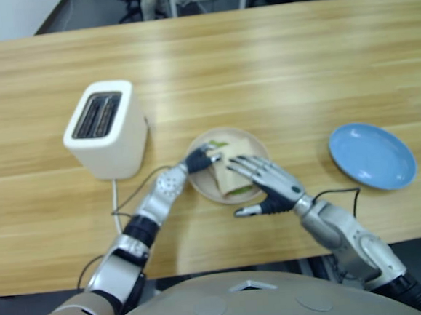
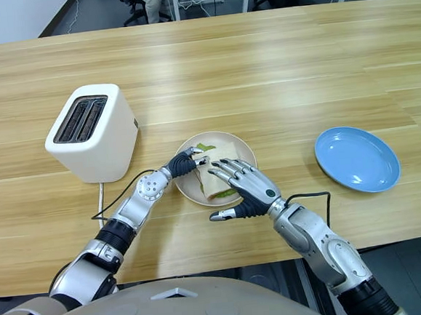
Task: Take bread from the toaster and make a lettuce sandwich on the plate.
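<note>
The white toaster (image 2: pixel 92 134) stands at the left of the wooden table (image 2: pixel 262 66), its two top slots dark, and a white cord (image 2: pixel 100 200) runs from its base toward the near edge.

Just right of it, the left arm stretches forward and to the right, low over the table. The left hand (image 2: pixel 185 162) sits at the left rim of the beige plate (image 2: pixel 227 136), its tip up against the left edge of the sandwich (image 2: pixel 211 183). Whether it grips the sandwich or only touches it cannot be told.

The sandwich lies on the beige plate, with a pale bread slice on top and green lettuce (image 2: pixel 205 146) showing at its far side and again under its near edge.

The right arm comes in from the lower right, forearm angled up toward the plate. The right hand (image 2: pixel 248 189) is palm down with its fingers (image 2: pixel 222 168) straight and close together over the right part of the sandwich, thumb stuck out to the near side, past the plate's rim. It holds nothing. Whether the fingertips press on the bread or hang just above it cannot be told.

A blue plate (image 2: pixel 357 162) lies well apart to the right.
</note>
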Available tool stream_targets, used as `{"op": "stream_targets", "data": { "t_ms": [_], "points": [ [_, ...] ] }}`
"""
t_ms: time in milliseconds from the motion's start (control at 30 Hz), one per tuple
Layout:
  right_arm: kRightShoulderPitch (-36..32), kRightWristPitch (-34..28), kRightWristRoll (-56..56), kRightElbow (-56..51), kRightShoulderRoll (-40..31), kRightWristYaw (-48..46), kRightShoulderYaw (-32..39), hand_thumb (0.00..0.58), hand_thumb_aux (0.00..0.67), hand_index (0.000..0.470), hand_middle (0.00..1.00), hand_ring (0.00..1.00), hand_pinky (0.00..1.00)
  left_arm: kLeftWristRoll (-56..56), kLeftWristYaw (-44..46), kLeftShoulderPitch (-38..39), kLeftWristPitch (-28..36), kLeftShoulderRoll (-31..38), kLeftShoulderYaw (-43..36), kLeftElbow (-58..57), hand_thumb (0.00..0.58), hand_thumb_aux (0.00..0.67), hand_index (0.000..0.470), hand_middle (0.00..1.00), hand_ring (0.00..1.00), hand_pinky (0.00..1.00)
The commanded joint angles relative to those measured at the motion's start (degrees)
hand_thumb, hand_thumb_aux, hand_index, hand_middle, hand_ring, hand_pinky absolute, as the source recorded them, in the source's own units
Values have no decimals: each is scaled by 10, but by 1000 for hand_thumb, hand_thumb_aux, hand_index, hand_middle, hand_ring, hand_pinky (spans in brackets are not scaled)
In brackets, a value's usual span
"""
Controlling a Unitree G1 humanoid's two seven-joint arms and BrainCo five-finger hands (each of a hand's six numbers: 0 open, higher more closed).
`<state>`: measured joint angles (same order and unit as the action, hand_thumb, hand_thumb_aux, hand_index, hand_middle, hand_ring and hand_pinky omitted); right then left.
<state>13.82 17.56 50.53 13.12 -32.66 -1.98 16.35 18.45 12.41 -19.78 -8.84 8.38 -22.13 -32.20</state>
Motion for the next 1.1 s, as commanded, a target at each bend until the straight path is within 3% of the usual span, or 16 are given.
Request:
{"op": "stream_targets", "data": {
  "t_ms": [33, 300, 667, 700, 733, 767, 800, 1100],
  "points": [
    [-22, -1, 25, -42, -4, 7, 12, 0, 0, 0, 0, 0, 0, 16, -2, 7, 18, 15, 0, -37, 580, 670, 460, 1000, 1000, 1000],
    [-92, 11, 73, -159, 1, 34, 72, 0, 0, 0, 0, 0, 0, 23, -3, 16, 21, 15, -3, -23, 580, 670, 460, 1000, 1000, 1000],
    [-79, 11, 158, -154, 15, 33, 160, 0, 0, 0, 0, 0, 0, 70, -27, 22, 23, 29, -19, 10, 580, 670, 460, 1000, 1000, 1000],
    [-78, 10, 161, -157, 15, 33, 162, 0, 0, 0, 0, 0, 0, 87, -37, 22, 24, 35, -23, 24, 241, 158, 108, 1000, 1000, 1000],
    [-77, 8, 162, -159, 15, 34, 164, 0, 0, 0, 0, 0, 0, 109, -52, 22, 26, 44, -27, 43, 0, 0, 0, 310, 310, 310],
    [-77, 5, 164, -163, 16, 35, 166, 0, 0, 0, 0, 0, 0, 146, -77, 21, 32, 56, -36, 66, 0, 0, 0, 310, 310, 310],
    [-77, 2, 165, -166, 16, 34, 167, 0, 0, 0, 0, 0, 0, 189, -101, 21, 41, 69, -46, 98, 0, 0, 0, 0, 0, 0],
    [-90, -16, 158, -192, 14, 38, 164, 0, 0, 0, 0, 0, 0, 406, -151, 42, 131, 142, -28, 391, 0, 0, 0, 0, 0, 0]
  ]
}}
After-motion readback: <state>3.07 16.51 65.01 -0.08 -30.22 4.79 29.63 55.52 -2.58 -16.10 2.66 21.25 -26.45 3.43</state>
